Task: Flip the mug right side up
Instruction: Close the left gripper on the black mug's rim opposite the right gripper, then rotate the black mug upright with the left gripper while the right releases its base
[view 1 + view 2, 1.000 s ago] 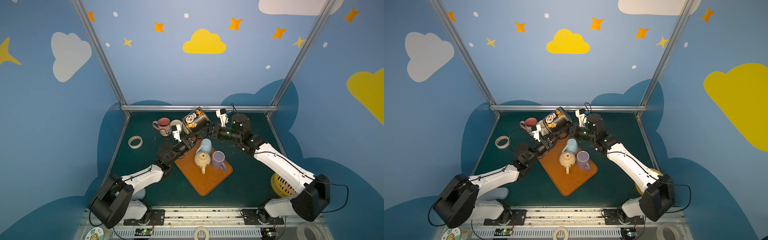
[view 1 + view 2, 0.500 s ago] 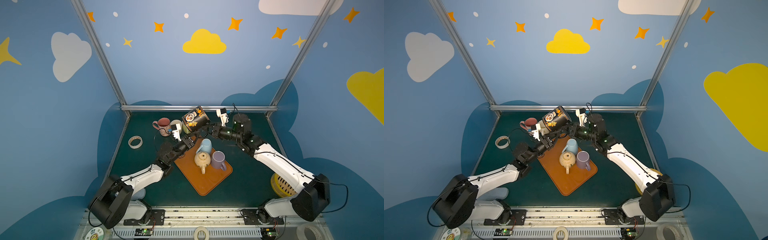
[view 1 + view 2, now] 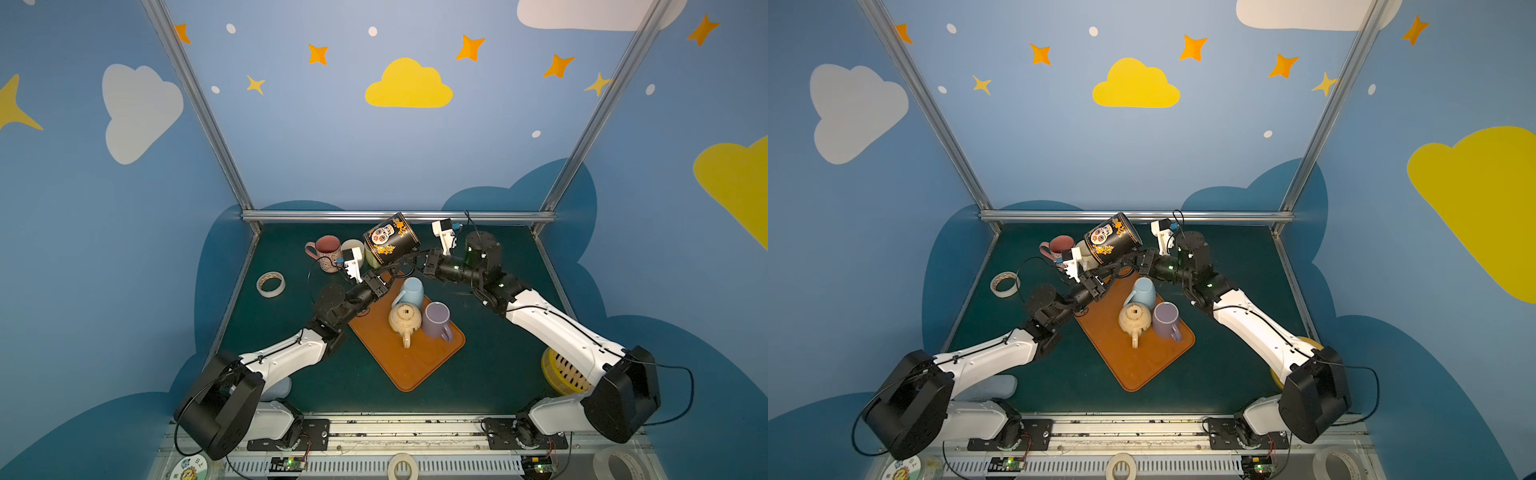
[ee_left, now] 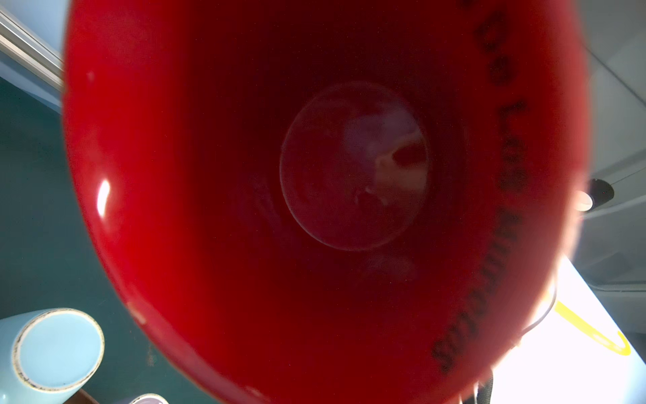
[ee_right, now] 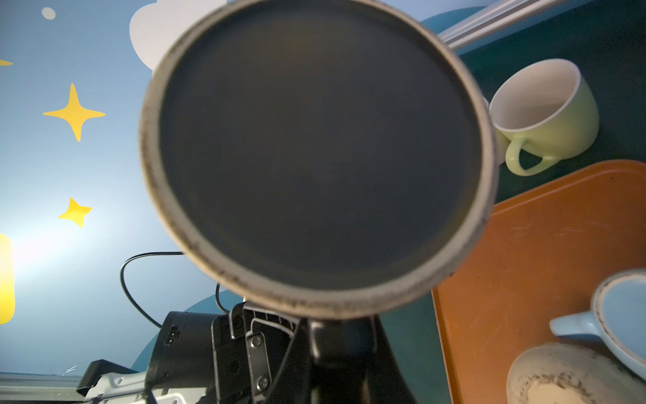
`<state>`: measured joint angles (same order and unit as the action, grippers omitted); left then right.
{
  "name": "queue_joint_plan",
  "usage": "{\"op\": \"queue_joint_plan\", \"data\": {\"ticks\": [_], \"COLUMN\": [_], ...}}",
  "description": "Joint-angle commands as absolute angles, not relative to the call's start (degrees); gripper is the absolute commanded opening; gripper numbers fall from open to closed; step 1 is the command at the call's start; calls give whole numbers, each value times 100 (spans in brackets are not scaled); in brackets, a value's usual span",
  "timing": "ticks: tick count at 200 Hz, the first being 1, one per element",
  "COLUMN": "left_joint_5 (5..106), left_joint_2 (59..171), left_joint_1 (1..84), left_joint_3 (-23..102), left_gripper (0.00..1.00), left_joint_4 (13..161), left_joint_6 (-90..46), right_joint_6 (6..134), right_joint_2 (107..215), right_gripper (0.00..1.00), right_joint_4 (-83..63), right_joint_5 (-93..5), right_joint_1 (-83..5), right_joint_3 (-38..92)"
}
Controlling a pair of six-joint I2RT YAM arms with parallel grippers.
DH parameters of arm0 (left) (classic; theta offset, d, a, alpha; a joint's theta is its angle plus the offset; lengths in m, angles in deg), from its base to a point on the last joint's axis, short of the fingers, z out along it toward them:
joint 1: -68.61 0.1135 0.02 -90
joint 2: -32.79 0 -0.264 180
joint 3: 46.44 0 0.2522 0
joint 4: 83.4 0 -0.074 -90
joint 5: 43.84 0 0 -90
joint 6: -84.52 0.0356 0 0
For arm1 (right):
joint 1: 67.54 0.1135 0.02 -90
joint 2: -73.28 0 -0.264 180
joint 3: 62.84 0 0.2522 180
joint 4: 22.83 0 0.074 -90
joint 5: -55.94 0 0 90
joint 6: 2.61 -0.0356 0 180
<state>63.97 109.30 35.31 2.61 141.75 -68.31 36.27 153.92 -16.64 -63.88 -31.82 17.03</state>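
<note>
Across the dark green table (image 3: pixel 490 374), shut in by blue walls painted with clouds and stars and edged with aluminium rails, an orange tray (image 3: pixel 409 370) lies askew at the centre. A beige teapot (image 3: pixel 405 319) stands on it, with a light blue mug (image 3: pixel 411 291) at the teapot's 12 o'clock and a purple mug (image 3: pixel 436 319) at its 3 o'clock. From the tray, a pink mug (image 3: pixel 326 249) and a pale green cup (image 5: pixel 545 115) sit at 11 o'clock and a tape roll (image 3: pixel 270 284) at 9 o'clock. A yellow basket (image 3: pixel 557 374) at 4 o'clock is half covered by the right arm.

The black mug (image 3: pixel 390 239) hangs in the air at the tray's 12 o'clock, near the back rail. It is tilted, with its mouth toward the left arm and its base toward the right arm. The right gripper (image 3: pixel 409 261) is clenched on its lower side, though the contact is largely hidden. The left gripper (image 3: pixel 388 274) sits at the rim. Whether it grasps cannot be told, since the left wrist view is filled by the red interior. The lettering inside is blurred. In the right wrist view the dark base blocks most of the scene.
</note>
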Motion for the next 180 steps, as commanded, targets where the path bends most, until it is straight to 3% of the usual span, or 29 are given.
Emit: {"op": "queue_joint_plan", "data": {"ticks": [1, 9, 75, 88, 124, 180], "left_joint_5": [6409, 6397, 6327, 6343, 6228, 5876], "left_joint_2": [10733, 10706, 10537, 10456, 10213, 10095], "left_joint_1": [3552, 3545, 3505, 3493, 3407, 3410], "left_joint_3": [568, 555, 367, 336, 55, -563], "left_gripper": [9, 4, 4, 4, 4, 4], "left_joint_4": [14330, 14298, 14370, 14323, 14181, 14364], "left_joint_6": [-6434, -6398, -6107, -5976, -5577, -5464], "right_joint_6": [3735, 3729, 3858, 3916, 4032, 3955], "right_joint_2": [15140, 15148, 15194, 15193, 15234, 15540], "right_gripper": [0, 0, 0, 14, 36, 39], "right_joint_4": [-2317, -2343, -2469, -2506, -2483, -2694], "right_joint_5": [-6627, -6623, -6639, -6640, -6681, -6822], "right_joint_1": [-3124, -3119, -3122, -3131, -3133, -3124], "right_joint_3": [1654, 1607, 1467, 1417, 1337, 1182]}}
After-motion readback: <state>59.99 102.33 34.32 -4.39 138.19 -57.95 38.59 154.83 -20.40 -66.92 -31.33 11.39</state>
